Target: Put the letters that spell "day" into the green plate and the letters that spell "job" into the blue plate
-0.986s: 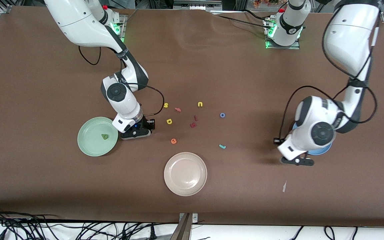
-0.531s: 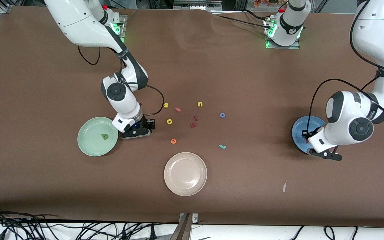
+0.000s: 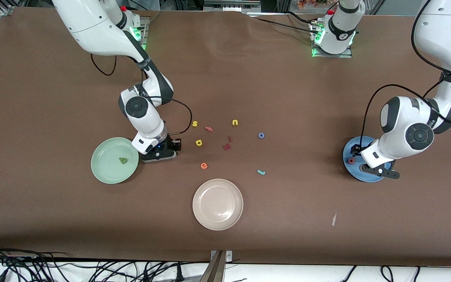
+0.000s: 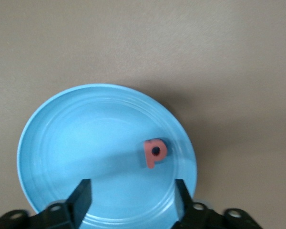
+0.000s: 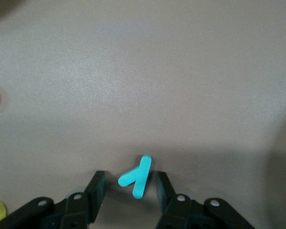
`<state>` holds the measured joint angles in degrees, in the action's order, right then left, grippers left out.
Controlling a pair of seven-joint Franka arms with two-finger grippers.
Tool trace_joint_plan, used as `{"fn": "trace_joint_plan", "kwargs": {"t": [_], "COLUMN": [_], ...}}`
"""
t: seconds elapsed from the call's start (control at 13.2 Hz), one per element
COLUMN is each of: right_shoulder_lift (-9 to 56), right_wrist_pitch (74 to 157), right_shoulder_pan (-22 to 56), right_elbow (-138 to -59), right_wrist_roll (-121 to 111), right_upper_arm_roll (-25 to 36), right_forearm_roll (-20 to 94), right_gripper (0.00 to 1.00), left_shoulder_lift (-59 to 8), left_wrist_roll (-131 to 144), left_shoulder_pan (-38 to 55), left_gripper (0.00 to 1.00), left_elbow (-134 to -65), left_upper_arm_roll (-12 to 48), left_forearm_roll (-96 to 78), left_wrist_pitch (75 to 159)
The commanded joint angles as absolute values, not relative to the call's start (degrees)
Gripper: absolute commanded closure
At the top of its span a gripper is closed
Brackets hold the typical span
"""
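Bare table [image 3: 288,203] around beige plate [image 3: 217,204]

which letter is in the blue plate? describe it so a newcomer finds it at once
Start at the blue plate, at the left arm's end of the table under the open left gripper. One small foam letter lies flat in it, clear of the fingers: the pinkish-red b, a stem with one round hole. It is the only thing in that plate; the other plain plates hold a dark green letter or nothing.

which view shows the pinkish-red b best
The left wrist view: the pinkish-red b lies large and unobstructed in the blue plate. The front view shows it only as a tiny red speck beside the left hand. The right wrist view misses it.
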<state>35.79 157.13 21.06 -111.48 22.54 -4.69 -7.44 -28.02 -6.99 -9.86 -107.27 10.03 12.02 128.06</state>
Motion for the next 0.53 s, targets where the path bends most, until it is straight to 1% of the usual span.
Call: {"fn": "trace_joint_plan", "kwargs": {"t": [0.0, 0.3, 0.38, 0.45], "right_shoulder_lift": [35.9, 35.9, 35.9, 35.9], "right_wrist_pitch": [158.9, 160.1, 160.1, 160.1], "right_shoulder_pan": [21.3, 21.3, 21.3, 21.3], "right_elbow": [-113.3, -113.7, -113.8, -113.8], "right_wrist_roll": [22.7, 22.7, 22.7, 22.7], "right_upper_arm_roll": [-4.5, -4.2, -4.1, -4.1], "right_forearm_roll": [-8.1, -8.5, -8.9, -8.9], "right_gripper": [0.54, 0.62, 0.64, 0.65], "left_shoulder_lift": [-25.8, -26.5, -26.7, -27.2], "left_wrist_roll": [2.7, 25.6, 30.9, 36.3], "left_shoulder_pan": [-9.2, -7.9, -5.6, -1.6], "left_gripper": [0.00, 0.00, 0.00, 0.00], "left_elbow": [-107.0, -107.8, -107.8, -107.6], "left_upper_arm_roll": [15.6, 26.4, 27.6, 27.5], "left_forearm_roll": [11.3, 11.3, 11.3, 11.9], "left_wrist_pitch": [123.3, 121.6, 121.6, 121.6]}}
